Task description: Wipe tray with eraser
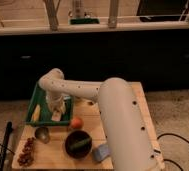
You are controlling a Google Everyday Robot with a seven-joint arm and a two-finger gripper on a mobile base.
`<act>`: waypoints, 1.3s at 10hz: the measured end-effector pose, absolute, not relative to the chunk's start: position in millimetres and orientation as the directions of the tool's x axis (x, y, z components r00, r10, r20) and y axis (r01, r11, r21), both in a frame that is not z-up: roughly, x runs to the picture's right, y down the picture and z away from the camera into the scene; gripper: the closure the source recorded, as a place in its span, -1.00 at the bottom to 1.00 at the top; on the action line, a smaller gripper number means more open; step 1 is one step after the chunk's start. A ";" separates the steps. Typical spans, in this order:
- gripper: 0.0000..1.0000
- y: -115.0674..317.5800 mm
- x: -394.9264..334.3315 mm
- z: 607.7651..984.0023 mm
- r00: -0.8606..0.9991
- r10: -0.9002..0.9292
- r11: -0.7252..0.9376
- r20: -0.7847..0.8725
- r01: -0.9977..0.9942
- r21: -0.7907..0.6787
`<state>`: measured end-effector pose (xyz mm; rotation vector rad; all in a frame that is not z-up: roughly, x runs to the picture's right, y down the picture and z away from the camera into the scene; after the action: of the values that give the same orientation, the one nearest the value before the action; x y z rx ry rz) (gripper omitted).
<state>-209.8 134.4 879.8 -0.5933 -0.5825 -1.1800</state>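
The dark green tray [37,100] lies at the table's back left. My gripper [56,111] reaches down into the tray's right half, with the white arm [83,90] bending in from the right. A pale cream eraser [57,116] shows at the gripper's tip, against the tray floor. The gripper is shut on it. A yellow elongated piece [35,116] lies in the tray's near left corner, apart from the gripper.
An orange fruit [76,122] sits just off the tray's near right corner. A dark bowl [78,145] holding a green item stands in front. There is also a metal cup [42,133], a red-brown cluster [25,150] and a light blue-grey block [100,152].
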 end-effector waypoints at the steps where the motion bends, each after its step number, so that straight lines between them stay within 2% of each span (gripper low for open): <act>1: 1.00 129.9 -201.2 883.6 0.305 -0.669 0.280 0.678 0.948 -0.150; 4: 1.00 98.3 -200.2 897.3 0.362 -0.689 0.336 0.628 0.927 -0.166; 8: 1.00 64.1 -240.0 912.4 0.358 -0.701 0.396 0.617 0.915 -0.080; 10: 1.00 68.8 -263.9 904.2 0.299 -0.712 0.371 0.635 0.928 -0.021; 13: 1.00 98.9 -282.5 879.9 0.166 -0.718 0.274 0.676 0.960 0.055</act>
<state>-282.5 98.9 879.9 -0.4350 -0.6707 -1.2492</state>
